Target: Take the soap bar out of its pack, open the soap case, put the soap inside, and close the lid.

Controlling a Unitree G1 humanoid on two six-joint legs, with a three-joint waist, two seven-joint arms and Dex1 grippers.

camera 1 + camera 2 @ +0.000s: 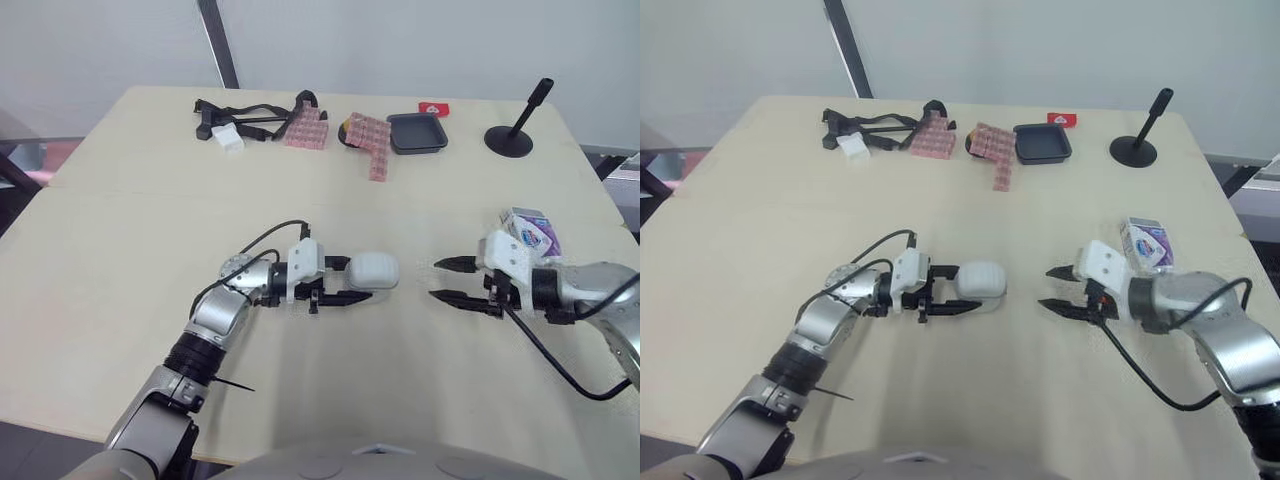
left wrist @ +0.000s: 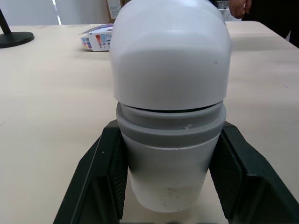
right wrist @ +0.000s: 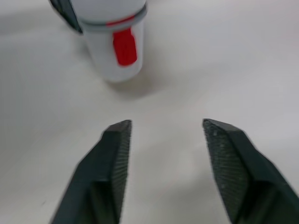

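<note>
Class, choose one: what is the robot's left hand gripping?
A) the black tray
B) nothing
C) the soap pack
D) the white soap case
D: the left hand has a finger on each side of the white soap case. The soap pack lies apart, near the open, empty right hand.

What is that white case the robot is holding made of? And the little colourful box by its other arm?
The soap case in the left pincer looks like hard plastic: a smooth, matte white shell, a grey band at the seam and a red clasp. The soap pack looks like thin printed cardboard with folded edges, though that is less sure.
</note>
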